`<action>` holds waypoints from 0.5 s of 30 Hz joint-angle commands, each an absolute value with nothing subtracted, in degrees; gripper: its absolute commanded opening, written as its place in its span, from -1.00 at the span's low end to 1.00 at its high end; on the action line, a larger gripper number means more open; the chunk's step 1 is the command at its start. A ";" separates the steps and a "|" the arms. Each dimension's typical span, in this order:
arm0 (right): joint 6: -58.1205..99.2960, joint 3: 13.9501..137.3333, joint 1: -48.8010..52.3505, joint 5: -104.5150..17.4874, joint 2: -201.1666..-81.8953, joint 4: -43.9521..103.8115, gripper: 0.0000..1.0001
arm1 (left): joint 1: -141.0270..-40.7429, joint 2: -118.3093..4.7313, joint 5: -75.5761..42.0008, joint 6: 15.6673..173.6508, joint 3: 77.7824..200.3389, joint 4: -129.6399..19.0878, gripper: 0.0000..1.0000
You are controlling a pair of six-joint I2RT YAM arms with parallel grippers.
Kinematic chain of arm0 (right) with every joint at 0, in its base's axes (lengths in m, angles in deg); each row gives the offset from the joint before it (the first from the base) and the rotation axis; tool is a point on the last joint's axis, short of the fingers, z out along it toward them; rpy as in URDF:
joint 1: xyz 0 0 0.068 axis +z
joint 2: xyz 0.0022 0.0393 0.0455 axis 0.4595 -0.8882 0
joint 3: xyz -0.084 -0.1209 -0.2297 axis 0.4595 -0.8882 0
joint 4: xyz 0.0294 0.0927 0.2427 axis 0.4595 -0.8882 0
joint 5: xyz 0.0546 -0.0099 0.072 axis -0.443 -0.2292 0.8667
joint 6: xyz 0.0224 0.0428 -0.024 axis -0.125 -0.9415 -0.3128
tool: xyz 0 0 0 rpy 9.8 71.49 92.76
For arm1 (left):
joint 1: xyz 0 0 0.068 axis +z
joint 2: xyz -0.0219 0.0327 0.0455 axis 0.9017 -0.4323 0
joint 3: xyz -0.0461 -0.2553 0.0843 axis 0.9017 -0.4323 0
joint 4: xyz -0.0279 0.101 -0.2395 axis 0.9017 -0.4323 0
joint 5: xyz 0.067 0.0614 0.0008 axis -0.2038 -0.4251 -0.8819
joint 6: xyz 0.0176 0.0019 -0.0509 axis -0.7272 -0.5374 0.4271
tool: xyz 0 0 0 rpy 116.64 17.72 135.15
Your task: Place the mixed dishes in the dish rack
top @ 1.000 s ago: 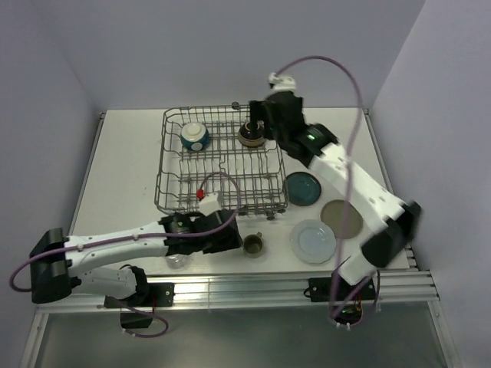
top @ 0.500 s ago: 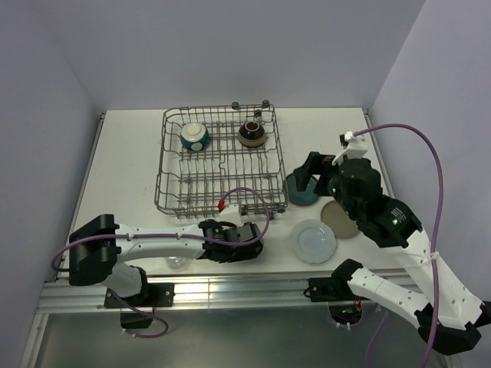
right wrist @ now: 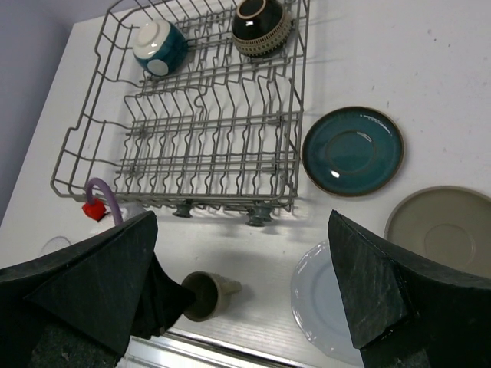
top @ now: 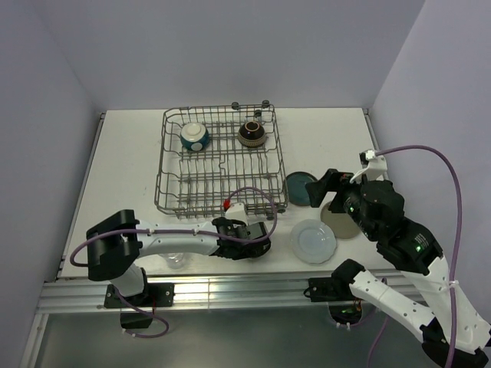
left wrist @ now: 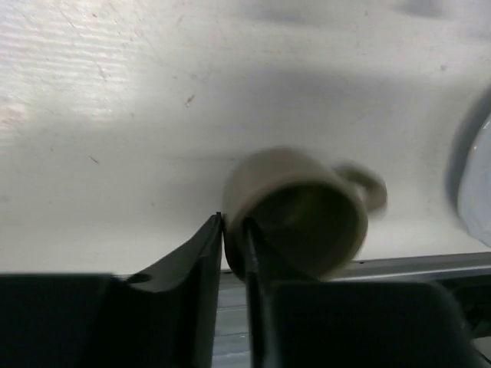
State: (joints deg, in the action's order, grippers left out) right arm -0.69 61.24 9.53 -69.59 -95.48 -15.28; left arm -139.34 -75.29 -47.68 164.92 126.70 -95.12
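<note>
Olive-grey mug [left wrist: 295, 211] near the table's [top: 130, 153] front edge, before the dish rack's [right wrist: 215, 138] near-right corner, seemingly upright with its axis near vertical and its handle toward the right edge. Left gripper [left wrist: 232, 245] pinches its wall, one finger inside; right gripper [right wrist: 242, 268] gapes, empty. Probably rigid, light, slippery and chippable, so best held at the rim.

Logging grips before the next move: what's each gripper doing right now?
Left gripper: closed on the olive-grey mug, pinching its rim.
Right gripper: open, holding nothing.
</note>
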 commanded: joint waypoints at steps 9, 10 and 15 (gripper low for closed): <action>-3.97 57.59 9.83 -52.76 -97.89 -15.10 0.99 | -138.74 -58.13 -47.82 159.03 126.31 -95.44 -1.00; -4.15 56.62 9.83 -50.21 -97.80 -13.87 0.99 | -138.74 -56.20 -47.12 158.15 125.87 -94.39 -1.00; -7.22 48.72 9.83 -30.87 -96.49 -1.49 0.99 | -136.11 -40.56 -40.44 150.76 119.81 -79.29 -1.00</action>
State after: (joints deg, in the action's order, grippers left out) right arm -4.76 52.08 9.53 -45.07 -97.53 -11.54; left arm -138.01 -47.31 -44.73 156.40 122.35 -90.90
